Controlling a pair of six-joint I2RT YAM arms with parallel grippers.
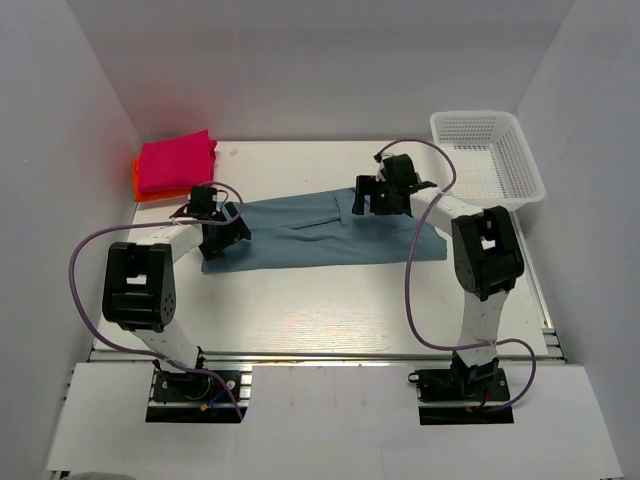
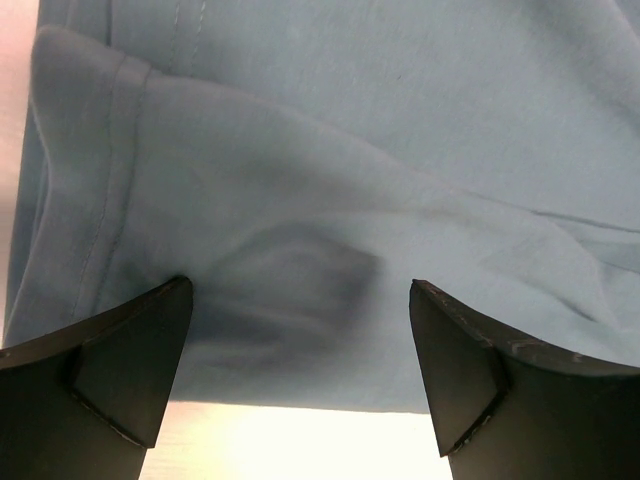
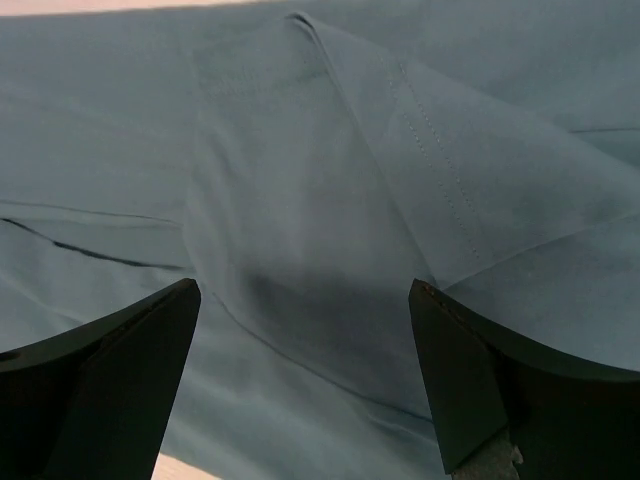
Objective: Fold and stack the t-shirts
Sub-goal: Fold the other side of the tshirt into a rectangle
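A teal-blue t-shirt (image 1: 310,232) lies spread and partly folded across the middle of the table. A folded magenta-pink t-shirt (image 1: 176,161) rests on an orange-red one (image 1: 137,180) at the back left. My left gripper (image 1: 222,240) hovers over the teal shirt's left end, open, with only cloth (image 2: 300,200) below its fingers (image 2: 135,360). My right gripper (image 1: 367,197) stands open above the shirt's upper middle, over a folded hem (image 3: 400,170); nothing sits between its fingers (image 3: 470,380).
A white mesh basket (image 1: 490,160) stands at the back right corner. White walls close in the table on three sides. Purple cables loop beside both arms.
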